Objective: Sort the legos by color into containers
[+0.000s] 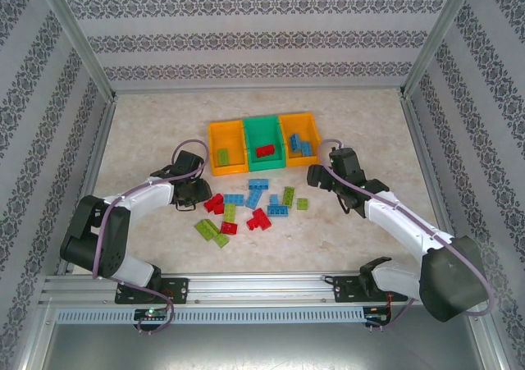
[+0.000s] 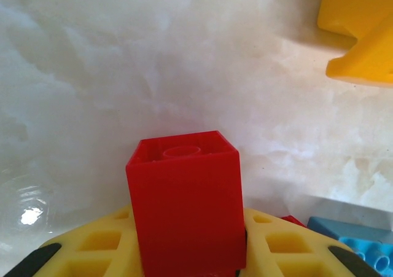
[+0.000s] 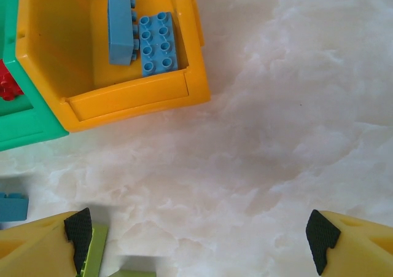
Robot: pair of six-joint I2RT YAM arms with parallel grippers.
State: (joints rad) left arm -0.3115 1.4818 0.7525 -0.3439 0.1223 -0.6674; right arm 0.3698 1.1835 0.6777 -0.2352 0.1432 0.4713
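At left end effector (image 2: 187, 255), gripped red lego (image 2: 184, 203) (base hidden).

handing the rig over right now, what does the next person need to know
Left gripper: shut on a red brick at the left edge of the pile; cannot tell if it is lifted.
Right gripper: open, empty, over bare table in front of the right orange bin.
Done: one lime green brick in the left orange bin, one red lego in the green bin, two light blue bricks in the right orange bin.
Left: the loose legos between the arms; the held brick probably goes to the green bin.
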